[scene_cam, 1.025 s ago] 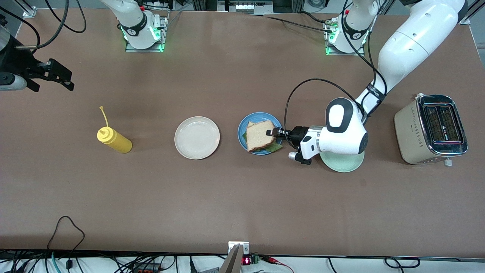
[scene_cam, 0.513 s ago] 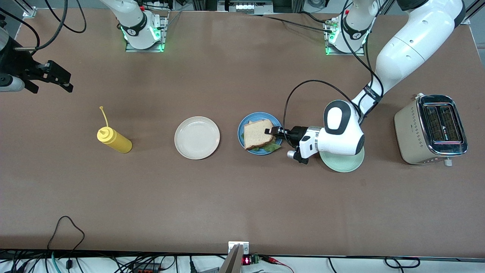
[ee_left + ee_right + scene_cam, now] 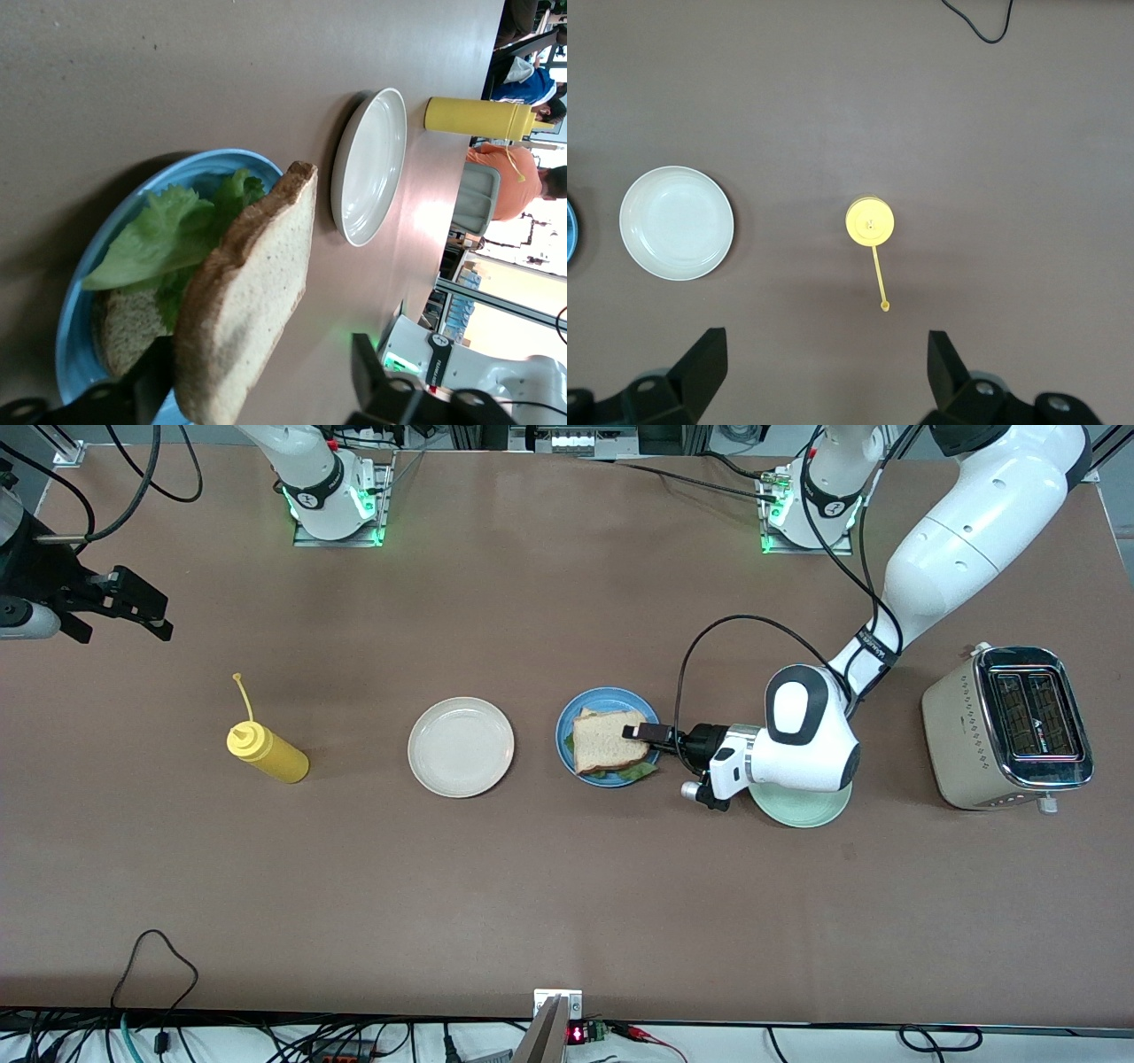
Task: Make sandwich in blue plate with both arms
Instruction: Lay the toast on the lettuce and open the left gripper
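Sandwich (image 3: 608, 743) sits on the blue plate (image 3: 571, 722) mid-table, its top slice (image 3: 244, 301) tilted over the lettuce (image 3: 168, 235). The left gripper (image 3: 640, 734) hangs at the sandwich's edge toward the left arm's end, jaws spread with the top slice between them; one finger (image 3: 146, 390) is right beside the crust. The right gripper (image 3: 142, 607) waits, jaws apart, high over the table's edge at the right arm's end.
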Controlling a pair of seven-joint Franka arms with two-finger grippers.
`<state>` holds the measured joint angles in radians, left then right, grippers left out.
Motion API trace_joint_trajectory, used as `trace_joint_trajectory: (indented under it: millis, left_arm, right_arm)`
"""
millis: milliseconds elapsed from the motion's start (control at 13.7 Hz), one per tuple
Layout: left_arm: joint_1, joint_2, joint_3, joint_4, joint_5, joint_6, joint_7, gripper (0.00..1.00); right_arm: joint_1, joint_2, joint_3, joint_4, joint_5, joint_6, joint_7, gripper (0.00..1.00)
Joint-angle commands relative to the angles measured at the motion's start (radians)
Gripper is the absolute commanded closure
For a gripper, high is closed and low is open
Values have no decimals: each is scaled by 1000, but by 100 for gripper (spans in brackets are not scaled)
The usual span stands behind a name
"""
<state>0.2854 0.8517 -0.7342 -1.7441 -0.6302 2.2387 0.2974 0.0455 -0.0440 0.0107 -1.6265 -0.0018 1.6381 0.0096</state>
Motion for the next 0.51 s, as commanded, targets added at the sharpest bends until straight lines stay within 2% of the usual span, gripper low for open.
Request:
trace_joint_trajectory:
  millis: [0,220,439]
  left_arm:
    - [-2,-100,51,-11,-16,-105,8,0]
    - [-2,-189,88,-11,15,-212,-18,0]
    - [-2,-276,88,17,248,-312,-176,0]
  right_arm:
    - [-3,3,8,16,0,-7,10,0]
    - [-9,12,6,17,3,3,1,0]
    - [-4,13,6,16,-9,15,20,0]
